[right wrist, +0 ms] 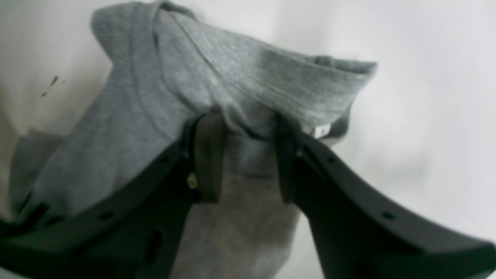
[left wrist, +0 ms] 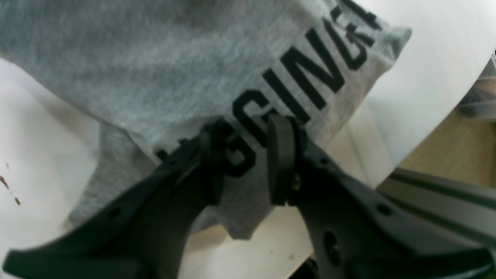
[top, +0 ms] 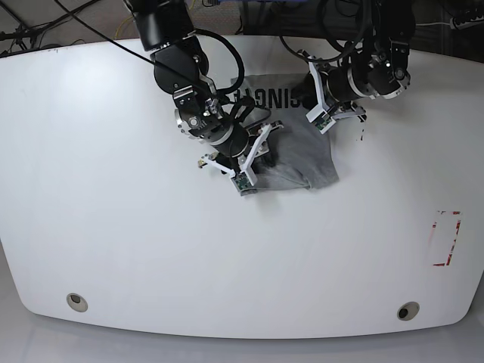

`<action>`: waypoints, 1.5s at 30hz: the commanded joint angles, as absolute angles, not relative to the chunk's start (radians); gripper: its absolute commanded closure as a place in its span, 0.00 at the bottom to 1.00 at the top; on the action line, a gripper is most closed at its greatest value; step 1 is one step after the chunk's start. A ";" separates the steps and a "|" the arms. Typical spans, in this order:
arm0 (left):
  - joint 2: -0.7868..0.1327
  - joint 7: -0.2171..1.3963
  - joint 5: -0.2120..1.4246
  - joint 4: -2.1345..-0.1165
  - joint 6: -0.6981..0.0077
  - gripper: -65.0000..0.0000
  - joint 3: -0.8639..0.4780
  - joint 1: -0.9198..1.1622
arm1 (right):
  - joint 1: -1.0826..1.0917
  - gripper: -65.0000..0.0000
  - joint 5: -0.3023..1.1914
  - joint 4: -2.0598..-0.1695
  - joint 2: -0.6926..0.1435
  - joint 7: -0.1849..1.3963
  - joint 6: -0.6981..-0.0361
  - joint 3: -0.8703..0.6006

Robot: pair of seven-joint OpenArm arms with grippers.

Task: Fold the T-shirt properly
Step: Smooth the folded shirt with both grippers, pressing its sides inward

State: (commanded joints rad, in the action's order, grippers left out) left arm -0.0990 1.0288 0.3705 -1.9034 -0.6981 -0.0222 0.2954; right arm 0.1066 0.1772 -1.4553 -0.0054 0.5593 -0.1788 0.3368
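1. The left gripper [left wrist: 248,159] stands with jaws apart, straddling the lettered edge, seemingly to pinch it.
2. The right gripper [right wrist: 244,155] likewise brackets a raised grey ridge without closing.
3. The T-shirt [top: 295,155] lies bunched on the white table [top: 113,227] between both arms, mid-fold.

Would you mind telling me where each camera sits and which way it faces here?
Left wrist: behind the left gripper, facing the T-shirt and its lettering; both fingers show.
Right wrist: behind the right gripper, facing bunched grey fabric; both fingers show.
Base: high above the white table, looking down; both arms show.
All three share the T-shirt.
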 joint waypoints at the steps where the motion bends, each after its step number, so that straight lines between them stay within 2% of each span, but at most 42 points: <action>1: -0.108 1.020 0.371 -1.894 -0.698 0.75 -0.022 0.295 | 0.117 0.68 0.177 -1.438 -0.005 0.556 -0.179 0.337; 9: -0.193 0.931 0.371 -1.788 -0.698 0.75 0.050 0.292 | 0.197 0.68 0.185 -1.425 -0.007 0.572 -0.177 0.329; 15: -0.222 0.909 0.380 -1.788 -0.698 0.75 0.070 0.294 | 0.228 0.68 0.185 -1.483 -0.010 0.647 -0.177 0.329; 27: -0.209 0.911 0.380 -1.974 -0.698 0.75 0.076 0.260 | 0.162 0.68 0.186 -1.750 -0.035 0.792 -0.174 0.286; 35: -0.104 0.911 0.371 -1.988 -0.698 0.74 0.054 0.208 | 0.065 0.68 0.186 -1.896 -0.042 0.837 -0.179 0.160; 36: -0.101 0.911 0.371 -1.988 -0.679 0.74 0.059 0.205 | 0.061 0.68 0.186 -1.900 -0.044 0.837 -0.179 0.156; 37: -0.093 0.911 0.371 -1.988 -0.624 0.73 0.071 0.197 | 0.050 0.68 0.186 -1.911 -0.050 0.837 -0.180 0.142; 39: -0.087 0.911 0.371 -1.988 -0.529 0.66 0.102 0.185 | 0.035 0.68 0.186 -1.926 -0.065 0.837 -0.180 0.133; 42: -0.087 0.908 0.371 -1.988 -0.366 0.49 0.148 0.177 | 0.012 0.68 0.186 -1.940 -0.084 0.837 -0.180 0.133; 45: -0.087 0.906 0.371 -1.988 -0.213 0.39 0.185 0.166 | 0.002 0.68 0.186 -1.937 -0.094 0.835 -0.180 0.133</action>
